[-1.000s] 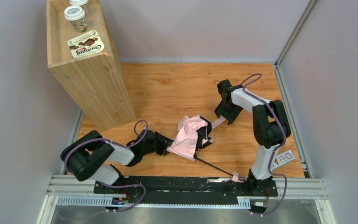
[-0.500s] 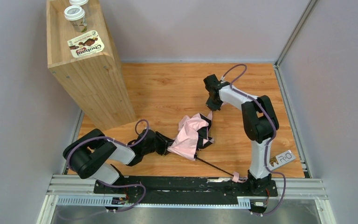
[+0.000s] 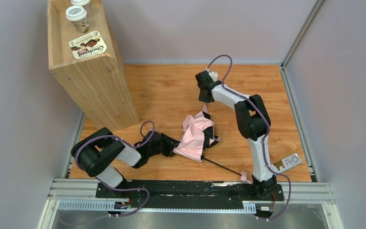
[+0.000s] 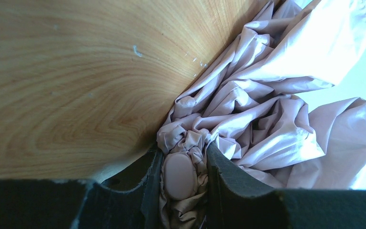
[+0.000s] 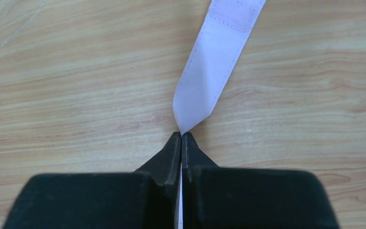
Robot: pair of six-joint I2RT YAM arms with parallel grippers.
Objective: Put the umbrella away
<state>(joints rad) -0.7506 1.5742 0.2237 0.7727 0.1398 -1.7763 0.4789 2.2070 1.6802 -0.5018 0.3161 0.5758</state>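
Top view: the umbrella (image 3: 194,137) is a crumpled bundle mid-worktop (image 3: 171,90). The left tool (image 3: 172,147) clamps one end. The right tool (image 3: 205,100) sits beyond it, with the strap (image 3: 205,112) taut from its tips back to the bundle.

Left wrist: the fingers (image 4: 221,171) pinch bunched fabric and a rounded pink cap (image 4: 180,175); the canopy spreads ahead and to the right.

Right wrist: the jaws are closed partway along the strap, and the strap runs straight ahead.

Step looks like strap straightening. Next move calls for letting go of the strap while the left tool holds.

Creased faintly glossy cloth umbrella (image 3: 194,138), smooth grained wood table (image 3: 171,90)
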